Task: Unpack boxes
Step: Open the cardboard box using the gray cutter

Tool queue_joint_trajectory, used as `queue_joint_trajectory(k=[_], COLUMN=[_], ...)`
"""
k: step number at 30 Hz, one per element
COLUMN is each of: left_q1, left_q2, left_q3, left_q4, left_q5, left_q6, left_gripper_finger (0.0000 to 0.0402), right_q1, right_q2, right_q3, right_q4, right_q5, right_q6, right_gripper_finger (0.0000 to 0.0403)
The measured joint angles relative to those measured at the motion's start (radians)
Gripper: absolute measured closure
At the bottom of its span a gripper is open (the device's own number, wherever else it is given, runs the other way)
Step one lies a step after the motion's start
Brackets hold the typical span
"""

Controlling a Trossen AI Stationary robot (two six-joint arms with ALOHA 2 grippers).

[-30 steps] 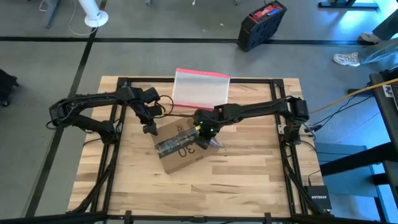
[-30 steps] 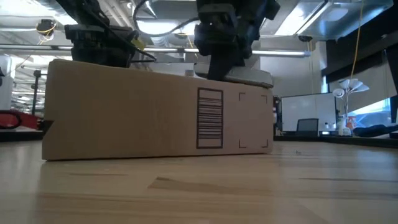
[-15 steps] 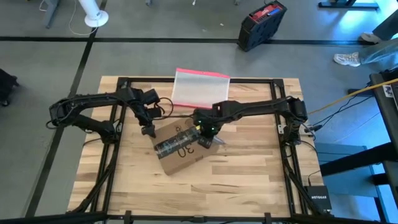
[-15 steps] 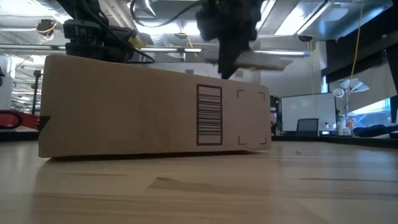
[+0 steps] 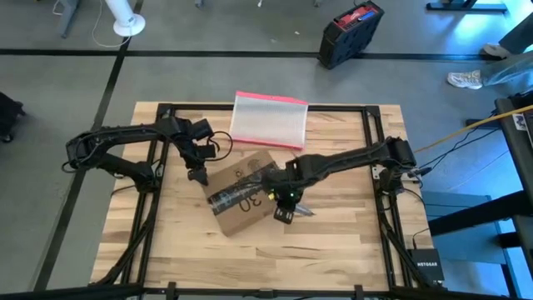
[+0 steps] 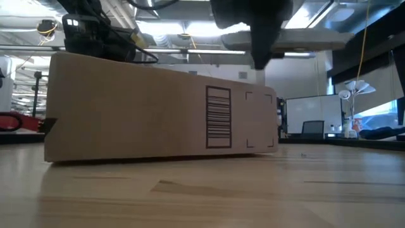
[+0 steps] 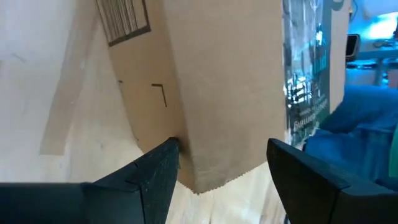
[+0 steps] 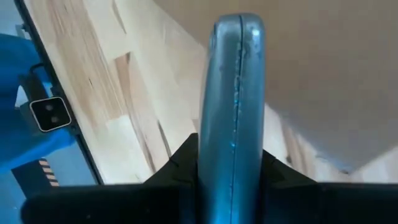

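At mid-counter, on the pale wooden slatted counter (image 5: 333, 250), lies the brown corrugated cardboard box (image 5: 243, 197), turned askew to the counter's edges; a black printed tape strip (image 5: 237, 190) runs along its top; a barcode (image 6: 218, 126) shows on its side in the low view; the box's end under the left arm sits slightly higher than its other end in the low view.

Left claw (image 5: 198, 172) at the box's far-left corner; fingers (image 7: 155, 171) spread wide, one on each side of the corner's edge in the left wrist view; whether they touch the cardboard, cannot tell.

Right claw (image 5: 286, 212) at the box's right near corner, just off its edge, over the counter; it pinches a flat grey slab-like object (image 8: 233, 112) edge-on between its fingers; that object juts out level above the box's end in the low view, a pale flat bar (image 6: 285, 39); what it is, cannot tell.

Behind the box, at the counter's far edge, lies a clear plastic pouch with a pink-red edge (image 5: 268, 118), apart from the box; on the grey floor beyond stands a black and red case (image 5: 350, 32); a white round base on the floor (image 5: 127, 23) at the far left.
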Motion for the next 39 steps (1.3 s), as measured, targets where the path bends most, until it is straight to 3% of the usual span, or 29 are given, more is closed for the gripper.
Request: queue_joint_trajectory(k=[5,12,24,33,39], left_q1=[-0.002,-0.036,-0.226,-0.383,-0.415], left_q2=[0.000,0.000,0.000,0.000,0.014], left_q3=[0.000,0.000,0.000,0.000,0.000], left_q4=[0.000,-0.001,-0.034,0.277,0.455], left_q5=[0.032,0.078,0.206,0.231,0.227], left_q6=[0.000,-0.021,-0.090,-0.314,-0.440], left_gripper_finger=[0.0167,0.0167,0.0167,0.0167,0.0167], right_q1=[0.011,-0.007,-0.132,-0.314,-0.387], right_q2=[0.000,-0.001,-0.002,-0.001,-0.001], right_q3=[-0.101,-0.158,-0.169,-0.169,-0.167], right_q4=[0.095,0.172,0.132,0.261,0.331], right_q5=[0.003,0.087,0.250,0.200,0.184], right_q6=[0.074,0.104,-0.042,-0.214,-0.225], right_gripper_finger=[0.0338,0.0338,0.0338,0.0338,0.0338])
